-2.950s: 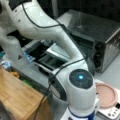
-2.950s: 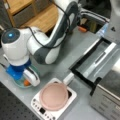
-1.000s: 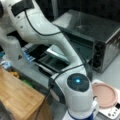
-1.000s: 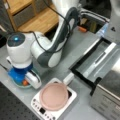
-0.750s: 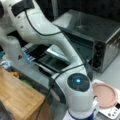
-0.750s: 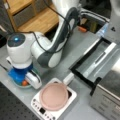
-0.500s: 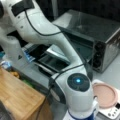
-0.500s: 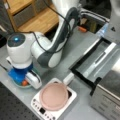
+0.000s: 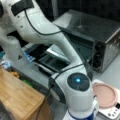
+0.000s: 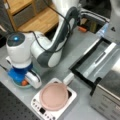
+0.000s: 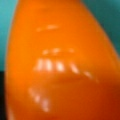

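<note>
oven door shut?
No. In a front view the oven door lies folded down flat in front of the toaster oven, leaving its dark inside open to view.

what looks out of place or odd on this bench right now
Little stands out. The toaster oven has its door dropped fully open with nothing visible inside. The gripper is pressed low into a teal bowl over an orange object, beside the pink pan on the white induction cooker.
</note>
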